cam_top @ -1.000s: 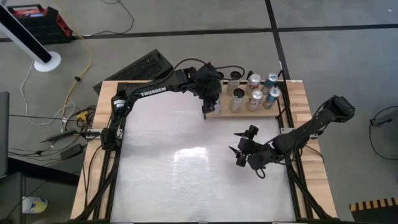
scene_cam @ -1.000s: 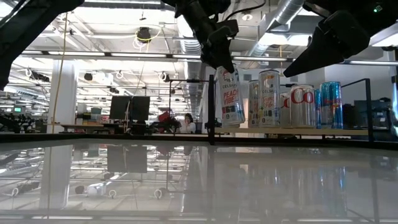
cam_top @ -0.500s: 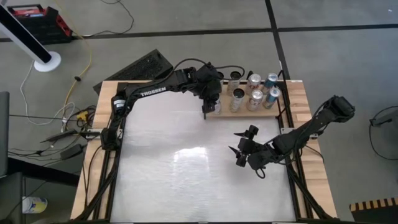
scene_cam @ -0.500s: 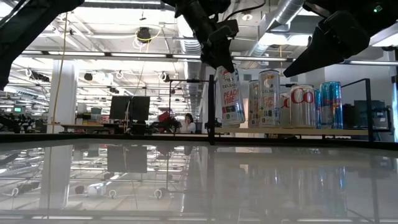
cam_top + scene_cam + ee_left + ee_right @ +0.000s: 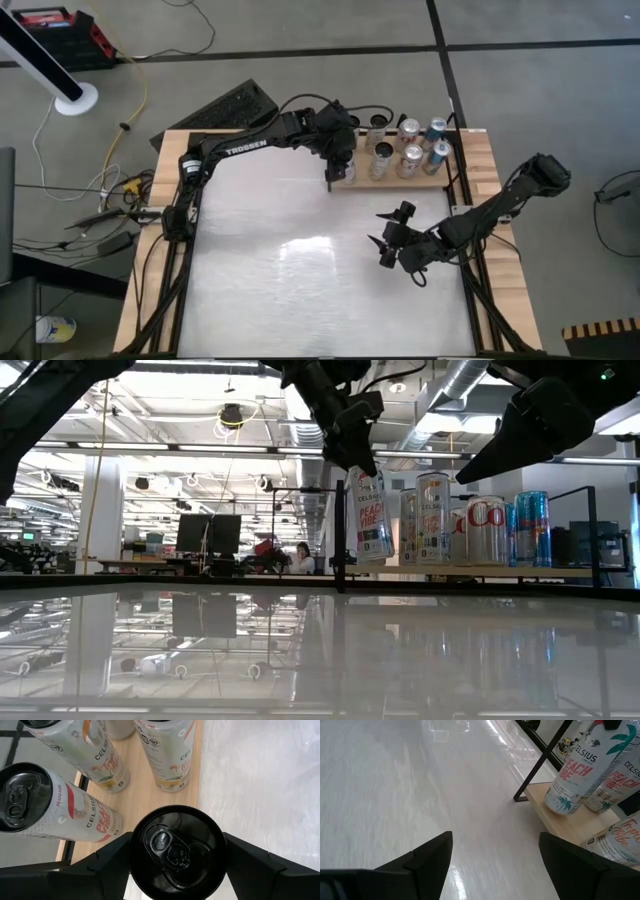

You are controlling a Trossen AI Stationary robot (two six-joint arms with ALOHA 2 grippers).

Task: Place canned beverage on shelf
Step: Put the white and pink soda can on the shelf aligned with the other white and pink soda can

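A white Celsius can with a black top hangs tilted at the left end of the light-wood shelf, beside the shelf's black corner post. My left gripper is shut on it. The right wrist view shows the can's bottom at the plank's corner; whether it rests there or hangs just above, I cannot tell. My right gripper stands open above the white tabletop, nearer than the shelf, with nothing between its fingers. My left gripper pinches the can just below its black top rim between its two fingers, one on each side. The fingers come slanting down from above. The can tilts, its top leaning away from the row of cans and its bottom at the plank's left end.
Several more cans stand upright on the shelf close to the right of the held one; four show in the left wrist view. Thin black rods frame the shelf. The glossy white tabletop spreads out on the near side.
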